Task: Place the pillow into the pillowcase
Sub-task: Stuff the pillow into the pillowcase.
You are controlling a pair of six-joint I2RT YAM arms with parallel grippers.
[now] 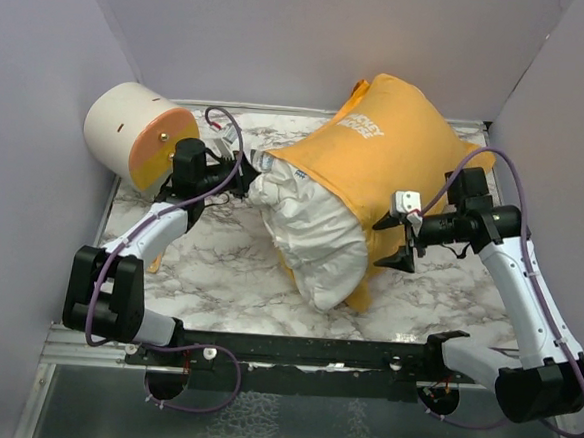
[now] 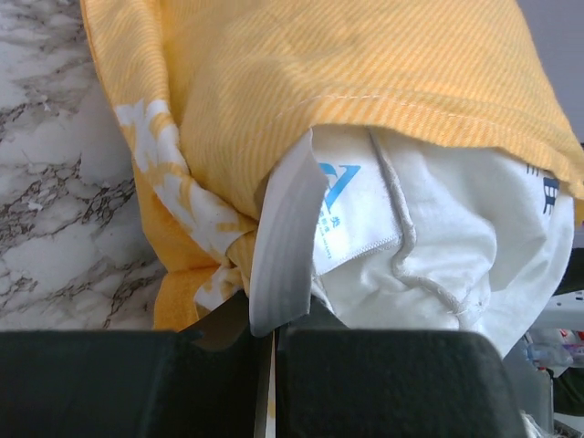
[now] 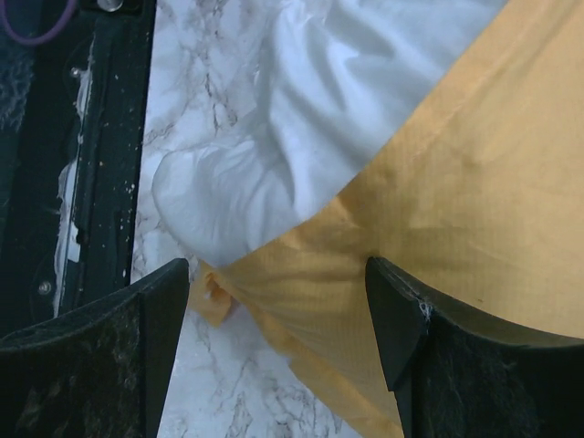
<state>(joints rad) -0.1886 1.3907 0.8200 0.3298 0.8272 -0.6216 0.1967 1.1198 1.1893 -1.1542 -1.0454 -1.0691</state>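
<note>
The orange-yellow pillowcase (image 1: 397, 146) lies at the back right with its white lettering up. The white pillow (image 1: 316, 236) is partly inside; its near end bulges out of the case's mouth toward the front. My left gripper (image 1: 246, 164) is at the left corner of that mouth. In the left wrist view its jaws (image 2: 269, 328) are shut on bunched cloth behind a white label strip (image 2: 287, 246) of the pillow (image 2: 438, 228), just below the pillowcase (image 2: 365, 64) hem. My right gripper (image 1: 403, 232) is open, its fingers either side of the pillowcase (image 3: 474, 182) edge, beside the pillow (image 3: 301, 109).
A cream-and-orange cylinder (image 1: 138, 133) lies at the back left, close behind the left arm. Grey walls enclose the marble table (image 1: 219, 264) on three sides. A black rail (image 1: 293, 351) runs along the near edge.
</note>
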